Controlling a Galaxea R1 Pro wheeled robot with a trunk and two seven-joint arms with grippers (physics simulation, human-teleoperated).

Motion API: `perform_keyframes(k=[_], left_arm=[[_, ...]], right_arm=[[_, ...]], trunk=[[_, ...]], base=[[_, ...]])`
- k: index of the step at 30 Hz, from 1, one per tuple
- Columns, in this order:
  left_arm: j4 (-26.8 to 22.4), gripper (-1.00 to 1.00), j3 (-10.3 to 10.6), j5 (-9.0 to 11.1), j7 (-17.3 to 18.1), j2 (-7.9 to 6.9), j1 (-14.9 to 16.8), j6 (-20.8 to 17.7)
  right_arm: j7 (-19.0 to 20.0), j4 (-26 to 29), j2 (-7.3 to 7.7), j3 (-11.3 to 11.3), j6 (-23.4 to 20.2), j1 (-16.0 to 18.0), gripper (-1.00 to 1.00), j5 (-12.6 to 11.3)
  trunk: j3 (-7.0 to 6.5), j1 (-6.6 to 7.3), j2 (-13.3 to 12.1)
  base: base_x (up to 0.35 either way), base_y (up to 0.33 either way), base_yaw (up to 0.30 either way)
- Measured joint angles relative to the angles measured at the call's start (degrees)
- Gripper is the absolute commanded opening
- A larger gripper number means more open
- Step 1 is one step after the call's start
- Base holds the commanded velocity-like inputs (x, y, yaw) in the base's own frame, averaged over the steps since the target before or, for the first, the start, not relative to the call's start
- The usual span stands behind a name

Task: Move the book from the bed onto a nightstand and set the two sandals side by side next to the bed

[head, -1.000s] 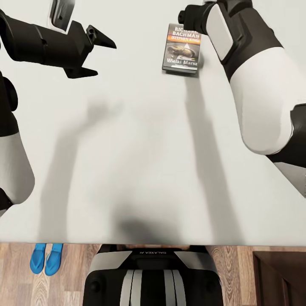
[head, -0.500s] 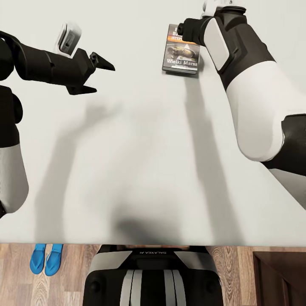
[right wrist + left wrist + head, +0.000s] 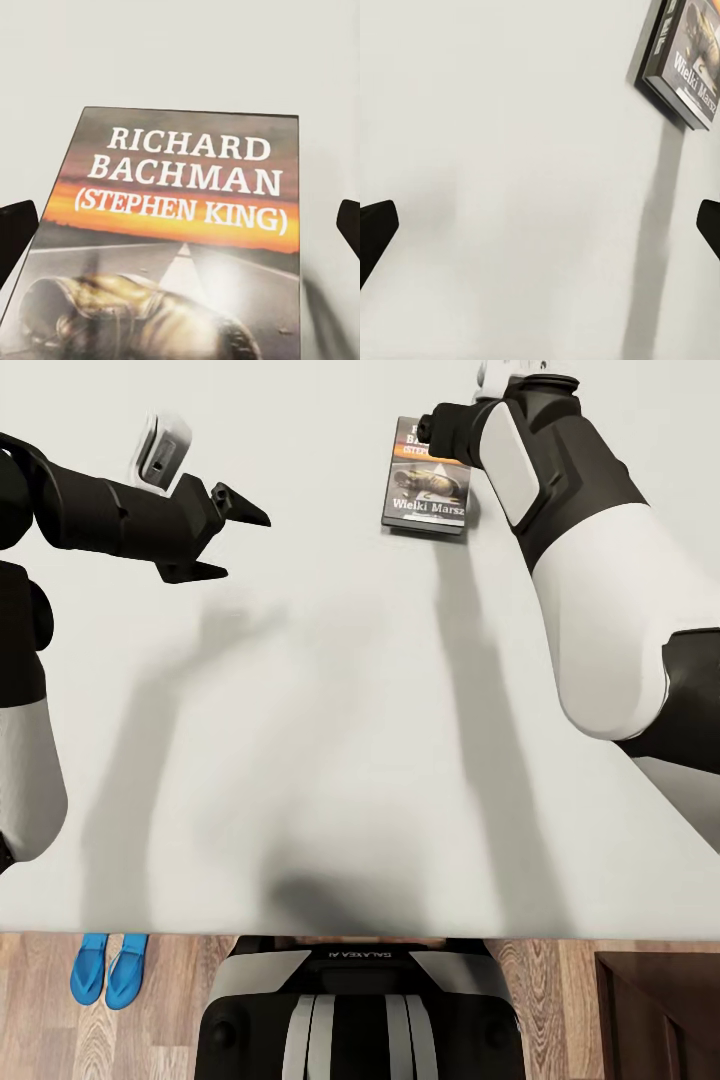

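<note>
**Head view: book not yet lifted**

Head view showed the book (image 3: 425, 485) flat on the bed (image 3: 330, 740), just under the right pincer (image 3: 180, 225), whose jaws were spread and empty. Its long axis ran away from the robot, title at the near end. The sandals (image 3: 108, 968) lay paired on the floor. The left pincer (image 3: 225, 520) hung spread, well aside.

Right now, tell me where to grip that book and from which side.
Grip the book across its two long edges, coming straight down. It lies flat, cover up, on the bed, and the open right gripper already straddles its width.
</note>
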State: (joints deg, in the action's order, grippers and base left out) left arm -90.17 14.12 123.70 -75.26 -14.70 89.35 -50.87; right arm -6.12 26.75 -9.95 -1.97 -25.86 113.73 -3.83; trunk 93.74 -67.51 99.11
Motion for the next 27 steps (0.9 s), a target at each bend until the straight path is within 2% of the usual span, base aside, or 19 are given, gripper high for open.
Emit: perform_keyframes(k=[6,16,27], left_arm=[[0.00,1.00,0.00,0.00,0.00,0.00,0.00,0.00],[2.03,1.00,-2.94,-0.86,-0.30,3.02,1.75,-1.26],[2.31,1.00,-3.52,-0.78,-0.03,3.40,2.02,-1.49]], right_arm=[[0.00,0.00,0.00,0.00,0.00,0.00,1.00,0.00],[0.95,-1.15,-0.01,0.41,0.30,3.23,1.00,1.80],[1.11,-0.35,-0.01,0.43,0.48,4.04,1.00,2.07]], trunk=[[0.00,0.00,0.00],[0.42,0.00,0.00],[0.77,0.00,0.00]], base=[[0.000,0.000,0.000],[0.000,0.000,0.000],[0.000,0.000,0.000]])
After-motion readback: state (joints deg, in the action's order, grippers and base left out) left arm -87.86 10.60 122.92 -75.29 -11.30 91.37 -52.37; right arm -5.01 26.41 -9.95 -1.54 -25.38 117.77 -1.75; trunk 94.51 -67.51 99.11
